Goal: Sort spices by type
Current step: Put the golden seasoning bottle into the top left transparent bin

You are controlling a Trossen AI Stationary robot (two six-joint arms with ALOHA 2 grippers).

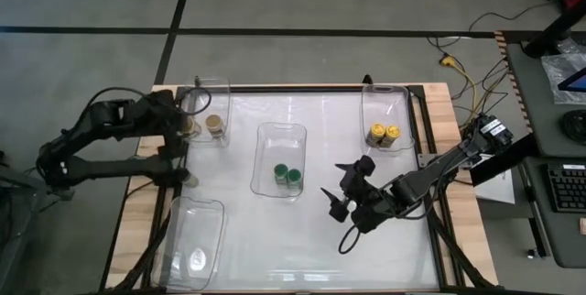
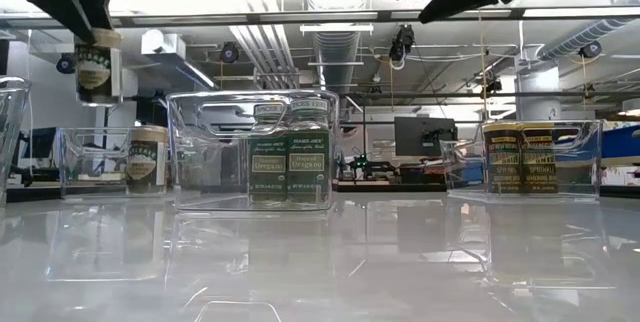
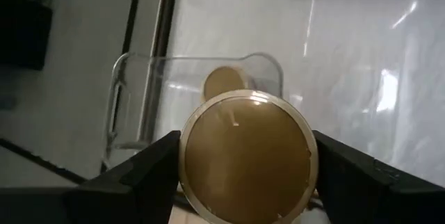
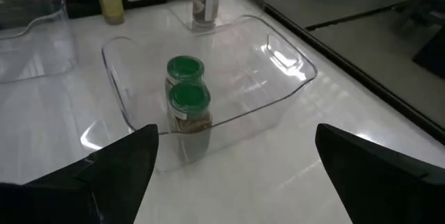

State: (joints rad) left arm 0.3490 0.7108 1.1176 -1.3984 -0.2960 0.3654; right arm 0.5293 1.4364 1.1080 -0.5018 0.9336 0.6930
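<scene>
Now the left gripper holds a tan-lidded jar — short, round.

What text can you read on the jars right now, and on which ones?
"TRADER JOE'S": top of the label on the jar held by the left gripper.
"Oregano": both green-lidded jars in the middle bin, faintly.
Yellow-lidded jars: label print too small to read.
Tan-lidded jar in the bin: blurred, unreadable.

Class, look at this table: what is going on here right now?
A two-armed robot is sorting spice jars into clear bins. The left end effector holds a tan-lidded jar above the bin holding another tan-lidded one. Two green-lidded jars and two yellow-lidded jars are already paired. The right end effector hangs open and empty.
</scene>
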